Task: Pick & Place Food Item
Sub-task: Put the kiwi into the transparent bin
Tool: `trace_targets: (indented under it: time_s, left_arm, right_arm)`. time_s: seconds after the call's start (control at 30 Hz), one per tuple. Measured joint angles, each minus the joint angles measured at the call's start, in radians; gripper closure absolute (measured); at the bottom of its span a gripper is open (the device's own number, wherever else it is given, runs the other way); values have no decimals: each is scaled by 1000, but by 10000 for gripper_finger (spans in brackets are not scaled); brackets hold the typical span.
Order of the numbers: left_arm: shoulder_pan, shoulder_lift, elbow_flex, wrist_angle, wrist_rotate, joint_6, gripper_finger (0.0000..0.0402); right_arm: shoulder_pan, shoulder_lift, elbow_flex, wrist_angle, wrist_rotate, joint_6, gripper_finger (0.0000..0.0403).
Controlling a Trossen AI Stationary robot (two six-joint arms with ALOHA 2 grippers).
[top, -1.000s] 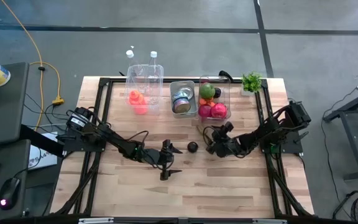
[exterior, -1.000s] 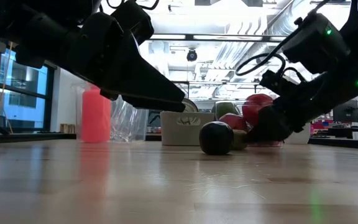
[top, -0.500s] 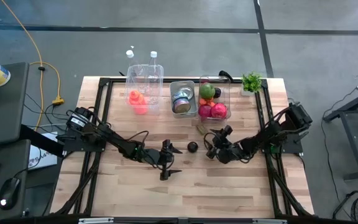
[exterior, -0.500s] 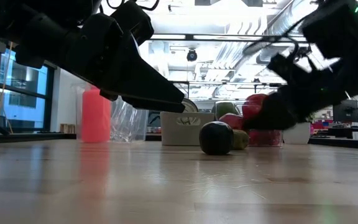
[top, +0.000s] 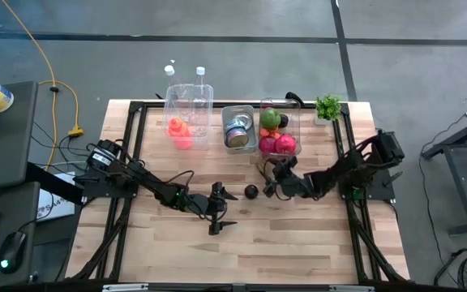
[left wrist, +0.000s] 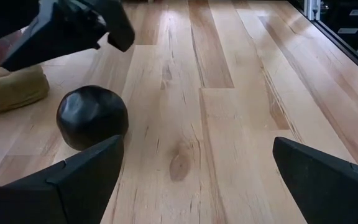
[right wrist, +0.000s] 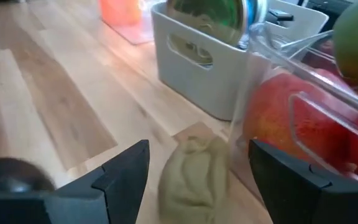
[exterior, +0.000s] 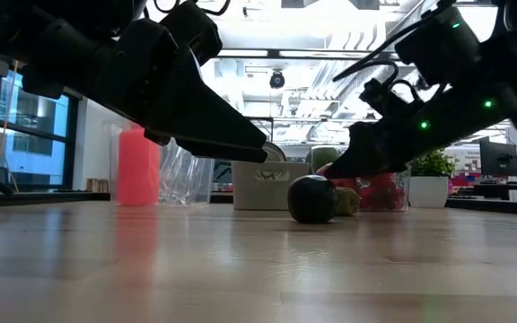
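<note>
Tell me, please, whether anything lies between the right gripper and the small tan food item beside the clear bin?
Nothing visible does. The right gripper is open with the tan food item straight ahead between its fingers. The clear bin stands beside it, and the dark ball lies off to one side.

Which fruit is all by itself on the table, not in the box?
The dark round fruit. It sits alone on the bare wood between both arms, while the red, green and orange fruits are piled in the clear box.

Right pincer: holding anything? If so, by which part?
Nothing held. The right pincer is open, its fingers either side of the tan item on the table by the fruit bin, not gripping it.
</note>
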Motion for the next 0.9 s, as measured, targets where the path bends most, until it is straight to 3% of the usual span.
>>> trace_targets:
  time_s: [0.27,0.9]
  left_arm:
    - [0,0,0,0,0,0,2]
    - [0,0,0,-1,0,0,2]
  right_arm:
    - [-53,4,0,-1,-88,-15,141]
    - [-76,175,53,-2,-118,-15,141]
